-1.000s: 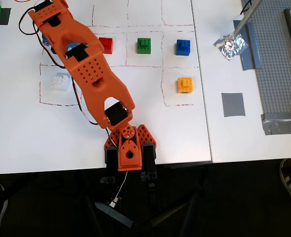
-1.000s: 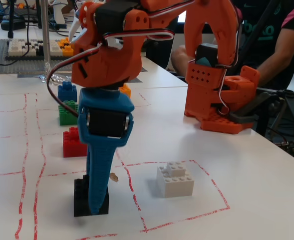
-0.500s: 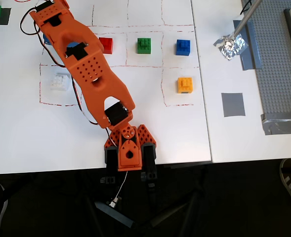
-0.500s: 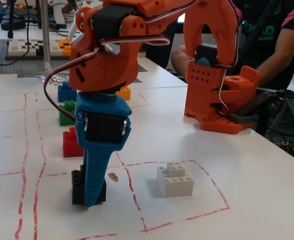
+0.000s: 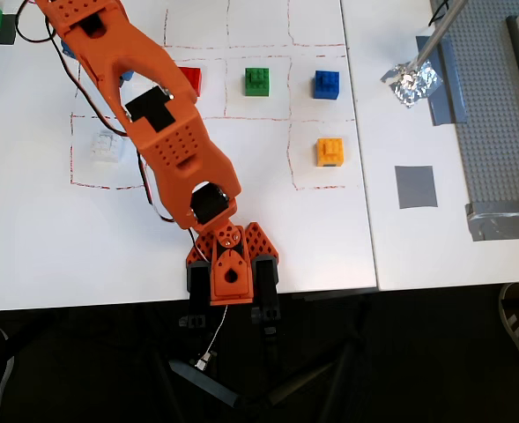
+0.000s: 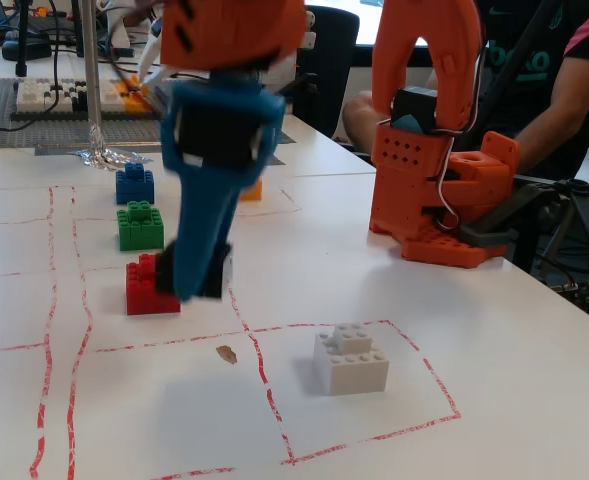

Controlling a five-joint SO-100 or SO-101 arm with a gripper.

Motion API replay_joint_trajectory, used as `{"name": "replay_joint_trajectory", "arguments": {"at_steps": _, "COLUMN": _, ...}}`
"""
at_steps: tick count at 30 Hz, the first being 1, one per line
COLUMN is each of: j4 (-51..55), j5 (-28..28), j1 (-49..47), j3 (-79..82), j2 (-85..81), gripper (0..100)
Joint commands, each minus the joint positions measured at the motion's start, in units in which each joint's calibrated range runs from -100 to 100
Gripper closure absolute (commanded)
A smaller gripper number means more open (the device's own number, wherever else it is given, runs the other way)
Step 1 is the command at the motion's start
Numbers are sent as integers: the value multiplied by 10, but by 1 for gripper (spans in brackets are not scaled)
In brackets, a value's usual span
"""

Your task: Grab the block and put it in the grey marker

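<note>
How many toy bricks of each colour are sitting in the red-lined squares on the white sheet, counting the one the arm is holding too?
red brick: 1
green brick: 1
blue brick: 1
orange brick: 1
white brick: 1
black block, held off the sheet in the gripper: 1
Total: 6

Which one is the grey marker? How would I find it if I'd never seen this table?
In the overhead view, find the long grey studded baseplate along the table's right edge. Just left of it, below the crumpled silver foil, lies the flat dark-grey square patch of tape. Unlike the foil it is smooth and dull, and unlike the baseplate it has no studs.
</note>
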Motion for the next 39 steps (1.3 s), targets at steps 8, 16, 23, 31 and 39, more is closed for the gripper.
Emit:
{"name": "replay_joint_trajectory", "arguments": {"at_steps": 8, "j4": 167, "j5": -104, "j1": 100, "j3": 11, "j2": -223, "gripper": 100}}
{"name": "replay_joint_trajectory", "arguments": {"at_steps": 16, "j4": 197, "j5": -40, "j1": 394, "j3": 162, "j2": -382, "gripper": 100}}
{"name": "replay_joint_trajectory", "arguments": {"at_steps": 23, "j4": 195, "j5": 53, "j1": 710, "j3": 213, "j2": -398, "gripper": 100}}
{"name": "replay_joint_trajectory", "arguments": {"at_steps": 31, "j4": 84, "j5": 153, "j1": 1003, "j3": 210, "j2": -298, "gripper": 100}}
{"name": "replay_joint_trajectory", "arguments": {"at_steps": 39, "j4": -21, "j5": 213, "j1": 1145, "j3": 132, "j2": -151, "gripper": 100}}
